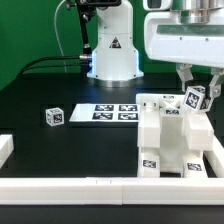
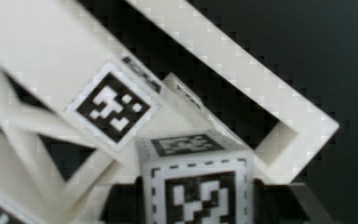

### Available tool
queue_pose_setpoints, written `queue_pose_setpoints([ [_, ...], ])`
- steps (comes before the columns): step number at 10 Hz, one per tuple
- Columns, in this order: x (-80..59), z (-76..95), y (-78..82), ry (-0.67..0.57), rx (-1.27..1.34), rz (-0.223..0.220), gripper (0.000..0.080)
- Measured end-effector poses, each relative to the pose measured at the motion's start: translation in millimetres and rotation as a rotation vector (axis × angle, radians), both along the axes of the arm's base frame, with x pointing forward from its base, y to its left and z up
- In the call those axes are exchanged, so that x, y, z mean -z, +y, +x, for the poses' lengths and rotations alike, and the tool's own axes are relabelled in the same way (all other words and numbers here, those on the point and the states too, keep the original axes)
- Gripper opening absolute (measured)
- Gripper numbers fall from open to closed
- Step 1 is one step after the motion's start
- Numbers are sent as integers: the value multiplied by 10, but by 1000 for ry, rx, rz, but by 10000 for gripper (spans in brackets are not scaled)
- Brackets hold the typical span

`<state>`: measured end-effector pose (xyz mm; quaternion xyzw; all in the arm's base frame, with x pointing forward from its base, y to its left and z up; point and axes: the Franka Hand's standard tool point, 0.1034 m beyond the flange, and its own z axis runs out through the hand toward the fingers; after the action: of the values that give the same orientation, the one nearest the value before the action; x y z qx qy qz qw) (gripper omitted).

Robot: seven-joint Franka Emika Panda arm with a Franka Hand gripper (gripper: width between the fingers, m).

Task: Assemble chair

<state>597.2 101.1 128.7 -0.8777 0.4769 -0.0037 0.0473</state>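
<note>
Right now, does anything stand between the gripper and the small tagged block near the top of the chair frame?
Nothing visible does: the gripper is closed on the small tagged block, close to the top of the chair frame.

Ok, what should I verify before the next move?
1. Grip: the gripper looks closed on the small white tagged block in both views: ok.
2. Seating: whether that block touches the structure: cannot tell, contact hidden.
3. Stability: the partly built matte white chair structure stands upright on the black table: ok.
4. Spare part: the loose white tagged cube lies apart from the marker board: ok.
5. Held block's tag shows in the wrist view: ok.
</note>
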Motion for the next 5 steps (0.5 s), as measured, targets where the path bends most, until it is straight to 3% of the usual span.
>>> queue_pose_setpoints([
  [5,9,-9,-58,-37,421,102,281],
])
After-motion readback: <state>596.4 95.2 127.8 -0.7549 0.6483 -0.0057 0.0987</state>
